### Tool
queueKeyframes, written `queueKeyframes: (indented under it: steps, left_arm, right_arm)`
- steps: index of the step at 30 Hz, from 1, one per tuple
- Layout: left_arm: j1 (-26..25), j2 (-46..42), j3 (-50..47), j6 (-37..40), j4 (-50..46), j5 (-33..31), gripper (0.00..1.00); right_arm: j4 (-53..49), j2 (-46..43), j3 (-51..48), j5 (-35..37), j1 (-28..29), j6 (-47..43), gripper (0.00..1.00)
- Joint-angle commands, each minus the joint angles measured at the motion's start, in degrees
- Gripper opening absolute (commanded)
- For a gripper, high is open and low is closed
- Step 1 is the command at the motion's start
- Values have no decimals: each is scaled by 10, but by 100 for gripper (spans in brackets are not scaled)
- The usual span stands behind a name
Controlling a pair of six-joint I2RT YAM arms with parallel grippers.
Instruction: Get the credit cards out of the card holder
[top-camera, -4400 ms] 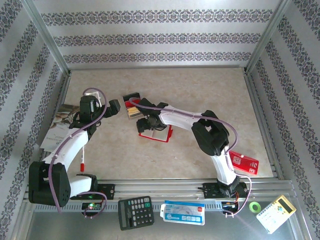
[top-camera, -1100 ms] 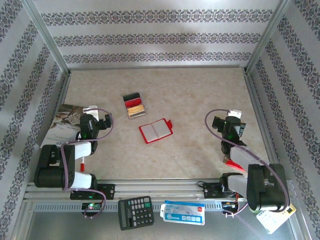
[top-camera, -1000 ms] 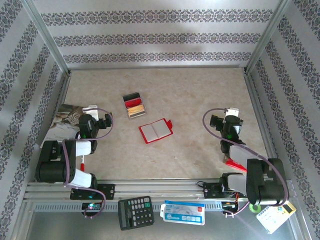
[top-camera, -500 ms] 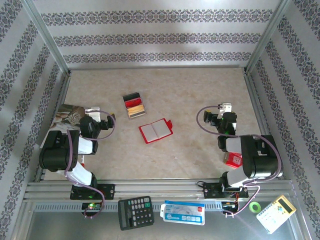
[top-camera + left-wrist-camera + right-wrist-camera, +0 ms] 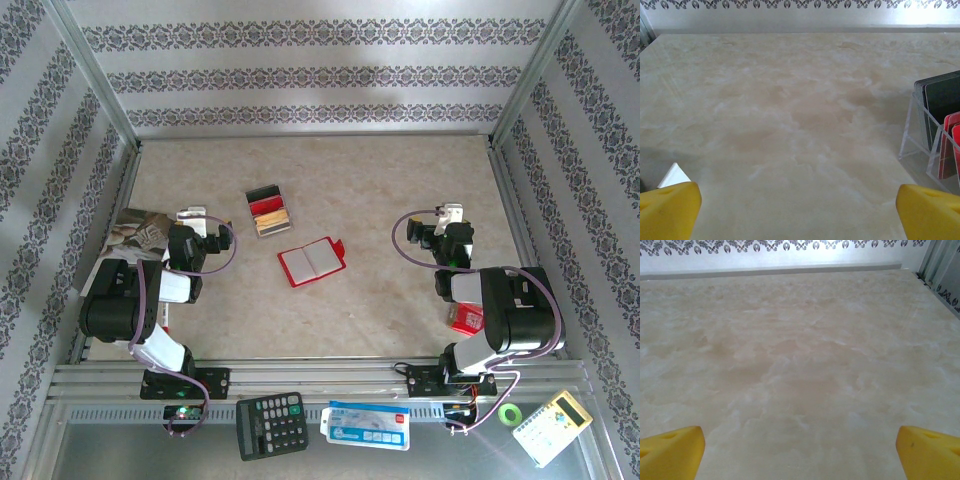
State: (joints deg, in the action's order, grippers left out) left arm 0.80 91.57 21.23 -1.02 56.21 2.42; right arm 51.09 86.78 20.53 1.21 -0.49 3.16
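While parked well apart, L gripper [image 5: 799, 207] & R gripper [image 5: 800, 447] jaws wide, empty; card holder [image 5: 312, 262] open btwn, credit cards [image 5: 268, 210] in clear rack [image 5: 907, 136].

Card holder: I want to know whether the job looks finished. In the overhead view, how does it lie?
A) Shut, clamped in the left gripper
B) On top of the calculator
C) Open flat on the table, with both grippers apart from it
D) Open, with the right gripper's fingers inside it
C: the card holder lies open on the table, pale pockets up, and the left gripper and right gripper stand open over bare tabletop.
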Motion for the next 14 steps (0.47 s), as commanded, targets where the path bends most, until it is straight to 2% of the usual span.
queueKeyframes:
  steps: [1,14]
  left_arm:
    - [-4,-4,4,21,-9,20,100]
    - [4,-2,14,12,-28,32,100]
  right_arm:
    - [21,2,10,9,5,-3,98]
    - [23,1,8,10,7,-3,98]
